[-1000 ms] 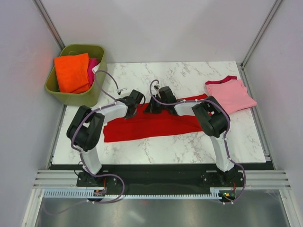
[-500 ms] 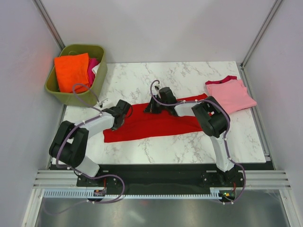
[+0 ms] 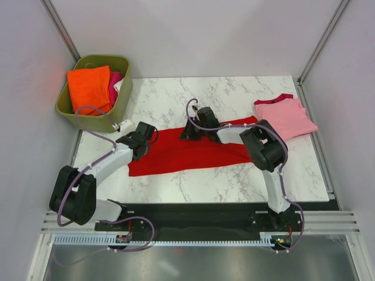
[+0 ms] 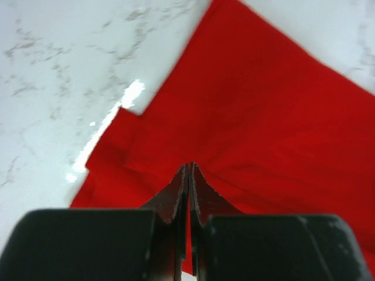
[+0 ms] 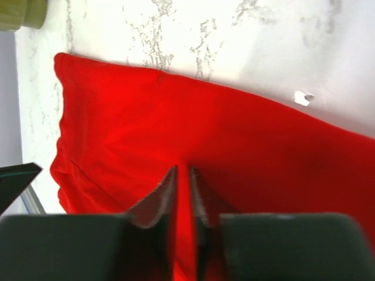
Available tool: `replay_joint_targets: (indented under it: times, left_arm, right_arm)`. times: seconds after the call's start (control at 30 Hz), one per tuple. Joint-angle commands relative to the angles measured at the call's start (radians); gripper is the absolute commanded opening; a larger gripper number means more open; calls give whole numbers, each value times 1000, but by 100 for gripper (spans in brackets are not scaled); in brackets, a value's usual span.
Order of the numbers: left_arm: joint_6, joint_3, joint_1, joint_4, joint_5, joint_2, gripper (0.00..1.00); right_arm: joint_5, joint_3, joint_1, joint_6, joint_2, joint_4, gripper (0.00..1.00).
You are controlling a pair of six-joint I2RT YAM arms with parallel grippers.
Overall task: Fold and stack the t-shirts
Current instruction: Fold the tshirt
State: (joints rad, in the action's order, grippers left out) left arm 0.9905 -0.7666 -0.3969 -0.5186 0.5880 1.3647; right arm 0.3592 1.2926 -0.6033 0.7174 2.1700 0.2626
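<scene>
Nearly flat along the white marble table (image 3: pixel 222 181), the left arm reaches out, left gripper (image 3: pixel 143 138) closed over the left end of the bright red cloth t-shirt (image 3: pixel 187 155). The right arm doubles back, right gripper (image 3: pixel 193 130) slightly parted at its far edge. It lies mid-table, lengthwise left to right.

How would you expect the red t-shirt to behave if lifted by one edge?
Probably floppy: the red t-shirt lies flat with soft creases. Likely light, being thin cloth. It may slide on the smooth marble table when pushed.
</scene>
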Motion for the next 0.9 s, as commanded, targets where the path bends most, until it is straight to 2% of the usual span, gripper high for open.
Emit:
replay_joint_targets:
  times: [0.0,0.1,0.27,0.47,0.5,0.6,0.87]
  left_arm:
    - [-95,-89,-42,66,-26,13,6]
    - [-122,-138,-62,98,-66,57,6]
    - [-157,-220,-91,160,-149,155,5]
    - [-191,-436,-209,158,-185,322,5]
    - [-191,-497,-221,160,-216,344,5]
    - [-184,-626,-261,163,-290,453,5]
    - [-165,-944,-309,173,-484,747,5]
  right_arm:
    - [-66,10,4,-82,-82,-103,25]
    - [-124,10,5,-124,-156,-166,36]
    - [-236,-80,48,-182,-311,-260,41]
    - [-287,-260,233,-190,-470,-315,41]
    - [-305,-274,278,-197,-496,-322,48]
    - [-397,-285,322,-239,-515,-368,54]
    - [-500,-196,350,-274,-437,-428,55]
